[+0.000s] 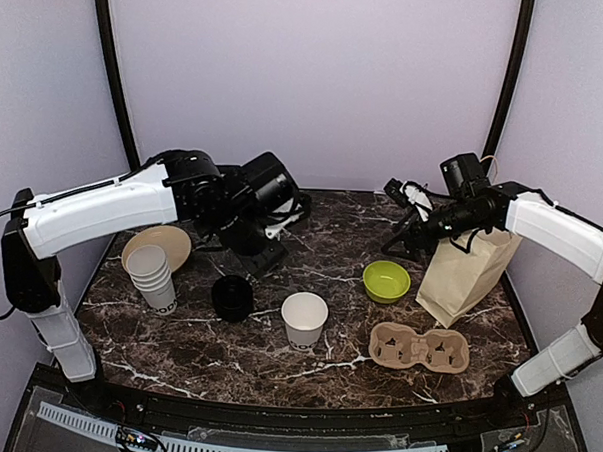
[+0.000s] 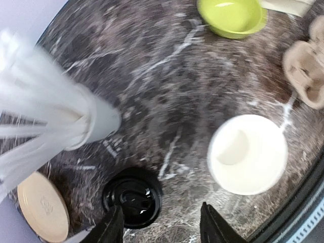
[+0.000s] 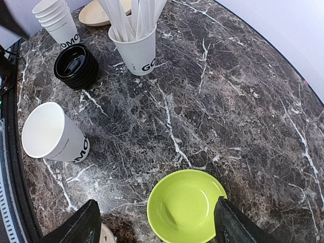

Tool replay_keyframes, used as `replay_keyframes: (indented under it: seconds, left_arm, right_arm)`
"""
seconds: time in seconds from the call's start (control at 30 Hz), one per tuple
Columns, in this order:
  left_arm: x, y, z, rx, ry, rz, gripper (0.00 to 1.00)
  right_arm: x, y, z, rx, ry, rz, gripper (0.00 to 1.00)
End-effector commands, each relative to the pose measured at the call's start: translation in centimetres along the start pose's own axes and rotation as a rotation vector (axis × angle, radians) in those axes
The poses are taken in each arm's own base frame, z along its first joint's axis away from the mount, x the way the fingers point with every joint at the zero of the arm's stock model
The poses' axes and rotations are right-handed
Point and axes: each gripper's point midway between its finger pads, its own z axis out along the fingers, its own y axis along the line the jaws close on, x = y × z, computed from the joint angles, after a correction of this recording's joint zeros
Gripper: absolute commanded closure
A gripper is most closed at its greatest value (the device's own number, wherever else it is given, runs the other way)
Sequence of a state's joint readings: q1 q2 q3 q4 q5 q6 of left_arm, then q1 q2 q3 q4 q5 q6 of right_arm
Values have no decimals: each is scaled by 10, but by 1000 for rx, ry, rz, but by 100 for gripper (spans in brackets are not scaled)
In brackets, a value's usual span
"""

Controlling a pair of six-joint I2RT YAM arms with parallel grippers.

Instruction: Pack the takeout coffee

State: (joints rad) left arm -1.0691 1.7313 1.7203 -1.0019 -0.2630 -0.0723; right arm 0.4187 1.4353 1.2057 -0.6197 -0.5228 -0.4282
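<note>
No white cup with a black lid on it shows in any view. A lidless white cup with black lettering stands at the table's middle front; it also shows in the left wrist view and the right wrist view. A stack of black lids stands to its left, also in the left wrist view and the right wrist view. My left gripper is open and empty in the air, with the lids by its left finger. My right gripper is open and empty above the green bowl.
A green bowl, a brown paper bag and a pulp cup carrier are at the right. A stack of lidless cups and a tan plate are at the left. A cup of white straws stands under my left arm.
</note>
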Motion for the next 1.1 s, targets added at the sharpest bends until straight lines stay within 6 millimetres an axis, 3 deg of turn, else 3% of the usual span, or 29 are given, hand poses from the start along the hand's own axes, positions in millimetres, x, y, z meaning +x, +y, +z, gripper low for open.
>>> replay_keyframes:
  seconds: [0.0, 0.1, 0.4, 0.53, 0.73, 1.07]
  left_arm:
    - [54, 40, 37, -114, 177, -239, 49]
    - [65, 46, 49, -113, 192, -309, 51]
    - [73, 31, 89, -51, 225, -372, 43]
    - [80, 27, 108, -60, 264, -376, 48]
    - [92, 36, 116, -135, 298, -396, 51]
    - [105, 29, 121, -115, 341, -402, 70]
  right_arm:
    - [-5, 0, -2, 32, -53, -36, 23]
    - [1, -3, 2, 47, -51, -47, 23]
    - [3, -2, 0, 56, -57, -63, 24]
    - [2, -2, -1, 60, -56, -64, 24]
    - [1, -1, -1, 55, -61, -64, 24]
    - [1, -1, 3, 35, -61, -54, 24]
